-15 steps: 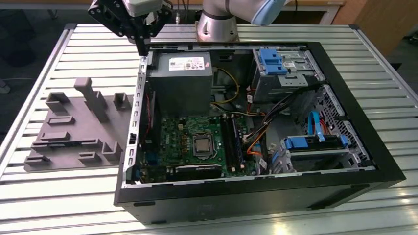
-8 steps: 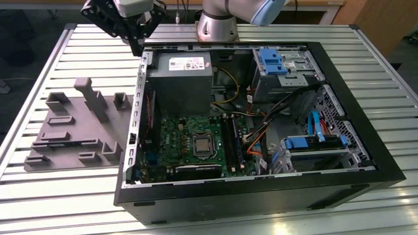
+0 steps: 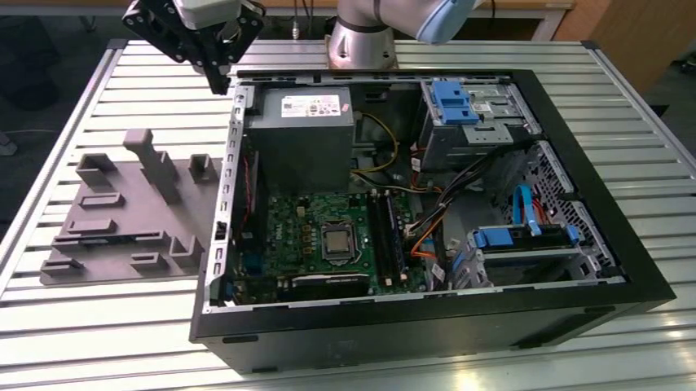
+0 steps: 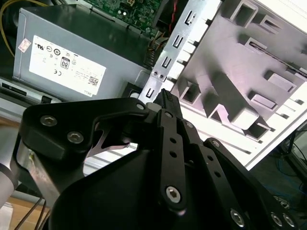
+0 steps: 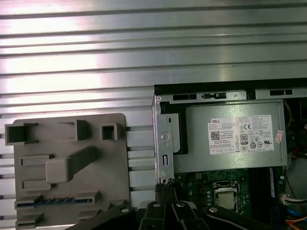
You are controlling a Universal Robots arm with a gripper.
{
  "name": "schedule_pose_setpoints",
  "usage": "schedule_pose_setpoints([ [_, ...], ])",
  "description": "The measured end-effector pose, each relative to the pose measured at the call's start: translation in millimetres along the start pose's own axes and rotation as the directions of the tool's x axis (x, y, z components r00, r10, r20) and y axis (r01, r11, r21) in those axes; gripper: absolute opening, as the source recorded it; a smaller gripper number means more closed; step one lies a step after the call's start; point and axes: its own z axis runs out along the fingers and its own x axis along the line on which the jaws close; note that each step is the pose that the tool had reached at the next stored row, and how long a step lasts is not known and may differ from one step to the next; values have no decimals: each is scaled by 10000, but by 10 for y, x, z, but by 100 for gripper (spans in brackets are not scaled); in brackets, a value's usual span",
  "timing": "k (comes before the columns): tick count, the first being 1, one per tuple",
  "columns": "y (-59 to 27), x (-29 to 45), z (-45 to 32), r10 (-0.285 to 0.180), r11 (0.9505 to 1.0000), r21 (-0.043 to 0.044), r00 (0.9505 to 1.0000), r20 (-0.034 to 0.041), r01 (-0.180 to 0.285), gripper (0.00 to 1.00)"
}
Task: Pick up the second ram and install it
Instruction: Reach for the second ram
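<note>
The pincer (image 3: 223, 81) hangs closed with nothing between its fingers, over the slatted counter (image 3: 98, 326) by the corner of the open computer case (image 3: 435, 334) nearest the grey power supply (image 3: 299, 142). The second ram (image 5: 57, 201) sits in a slot of the grey holder tray (image 5: 115, 167) beside the case, well apart from the pincer.

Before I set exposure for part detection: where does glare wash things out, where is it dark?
First wrist view: glare bands across the slatted table. Second wrist view: the grey fixture tray partly blown out white. Exterior view: even light, case interior shadowed.
</note>
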Motion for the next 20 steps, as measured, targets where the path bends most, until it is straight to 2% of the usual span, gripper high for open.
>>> schedule_pose_setpoints([
  [20,-21,263,7,0,10000,-1,10000,1,0,11],
])
